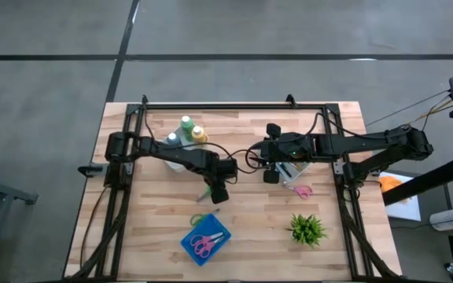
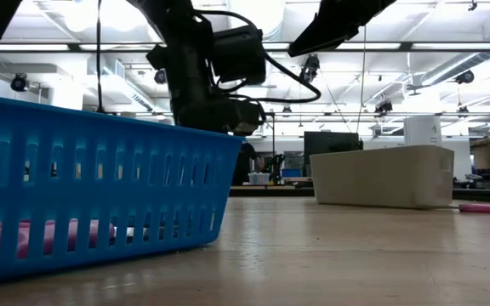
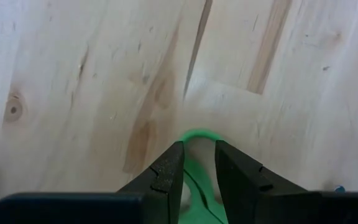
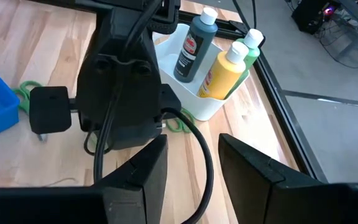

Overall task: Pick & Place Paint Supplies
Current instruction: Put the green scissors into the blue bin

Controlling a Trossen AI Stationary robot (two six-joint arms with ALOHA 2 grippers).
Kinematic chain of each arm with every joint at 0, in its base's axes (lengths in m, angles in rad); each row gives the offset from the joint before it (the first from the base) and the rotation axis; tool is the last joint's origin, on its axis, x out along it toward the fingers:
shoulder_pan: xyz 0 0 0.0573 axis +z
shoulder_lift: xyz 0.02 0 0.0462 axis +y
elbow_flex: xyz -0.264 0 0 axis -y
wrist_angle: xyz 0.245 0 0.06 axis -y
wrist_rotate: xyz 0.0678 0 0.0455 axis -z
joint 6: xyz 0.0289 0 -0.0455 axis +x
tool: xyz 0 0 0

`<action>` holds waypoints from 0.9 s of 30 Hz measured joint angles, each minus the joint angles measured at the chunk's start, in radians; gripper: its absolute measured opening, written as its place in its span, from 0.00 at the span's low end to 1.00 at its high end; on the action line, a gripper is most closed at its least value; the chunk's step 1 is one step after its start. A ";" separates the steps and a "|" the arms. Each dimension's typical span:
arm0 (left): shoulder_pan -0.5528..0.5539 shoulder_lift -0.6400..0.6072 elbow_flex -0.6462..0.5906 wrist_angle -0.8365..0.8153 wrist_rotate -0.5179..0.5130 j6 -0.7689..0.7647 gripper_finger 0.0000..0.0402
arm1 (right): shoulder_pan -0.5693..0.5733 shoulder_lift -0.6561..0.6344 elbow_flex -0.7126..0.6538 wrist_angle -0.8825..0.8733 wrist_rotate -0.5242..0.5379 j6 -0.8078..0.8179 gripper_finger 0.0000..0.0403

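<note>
The left gripper (image 3: 197, 165), fingers narrowly parted, straddles green scissors (image 3: 197, 140) near the white bin (image 4: 207, 106); the right gripper (image 4: 191, 165) waits spread.

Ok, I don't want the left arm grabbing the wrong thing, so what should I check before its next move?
1. Left gripper open, straddling the green loop on the table: ok.
2. Target is a paint supply: not ok; the loop looks like a scissors handle.
3. Right gripper open and empty: ok.
4. Dark bottle, yellow bottle and green bottle upright in the white bin: ok.
5. Brushes located: cannot tell; none clearly shows.
</note>
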 joint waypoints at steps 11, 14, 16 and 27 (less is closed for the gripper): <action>0.026 0.000 -0.009 -0.055 0.006 -0.090 0.24 | 0.000 0.000 0.000 0.000 0.000 0.000 0.35; 0.044 0.004 -0.012 -0.081 0.009 -0.155 0.24 | 0.000 0.000 0.000 0.000 0.000 0.000 0.35; 0.058 0.004 -0.011 -0.086 0.012 -0.231 0.24 | 0.000 0.000 0.000 0.000 0.000 0.000 0.35; 0.096 0.004 -0.013 -0.106 0.011 -0.509 0.24 | 0.000 0.000 0.000 0.000 0.000 0.000 0.35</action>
